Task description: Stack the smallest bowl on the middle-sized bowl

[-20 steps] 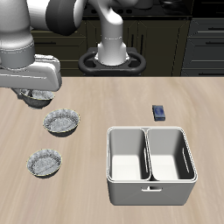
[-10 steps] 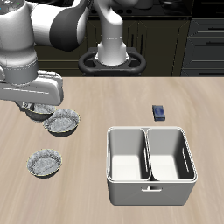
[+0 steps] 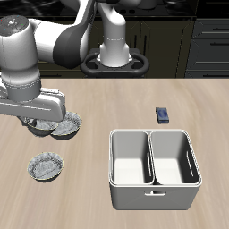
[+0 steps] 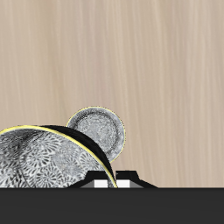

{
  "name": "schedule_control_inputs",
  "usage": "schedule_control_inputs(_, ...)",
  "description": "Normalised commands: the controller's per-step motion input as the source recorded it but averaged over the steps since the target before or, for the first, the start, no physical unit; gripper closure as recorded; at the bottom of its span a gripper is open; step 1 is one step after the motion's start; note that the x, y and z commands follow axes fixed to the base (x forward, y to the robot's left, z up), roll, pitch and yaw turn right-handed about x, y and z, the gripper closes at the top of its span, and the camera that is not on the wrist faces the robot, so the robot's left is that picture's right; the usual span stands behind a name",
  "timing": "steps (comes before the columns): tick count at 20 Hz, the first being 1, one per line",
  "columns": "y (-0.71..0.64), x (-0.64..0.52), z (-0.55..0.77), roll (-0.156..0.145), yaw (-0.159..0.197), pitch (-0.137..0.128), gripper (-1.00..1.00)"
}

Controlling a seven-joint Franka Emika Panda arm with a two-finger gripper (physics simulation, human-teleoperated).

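My gripper [image 3: 40, 119] is shut on the smallest bowl [image 3: 38, 129], a tiny fluted grey bowl, and holds it well above the table. In the wrist view this bowl [image 4: 39, 164] looms close beside my fingertips [image 4: 105, 179]. The middle-sized bowl [image 3: 45, 166], pale and shallow, sits on the table nearer the front edge, a short way in front of my gripper. It shows in the wrist view [image 4: 96, 132] as well, partly covered by the held bowl.
The darker, deeper largest bowl [image 3: 71, 127] sits right beside the gripper and is partly hidden by it. A white two-compartment caddy [image 3: 153, 183] stands toward the front. A small dark blue object [image 3: 163, 114] lies behind it.
My gripper has carried the smallest bowl from the back of the table toward the front edge, past the largest bowl and closer to the middle-sized bowl.
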Motion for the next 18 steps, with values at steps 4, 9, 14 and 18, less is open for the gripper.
schedule_control_inputs(4, 0.04, 0.06, -0.36, -0.001, -0.003, -0.003, 1.0)
schedule_control_inputs(9, 0.05, 0.04, -0.36, 0.008, 0.006, 0.003, 1.0)
schedule_control_inputs(14, 0.03, 0.02, -0.19, -0.011, 0.015, 0.002, 1.0)
schedule_control_inputs(18, -0.01, 0.03, -0.27, -0.011, 0.023, 0.016, 1.0)
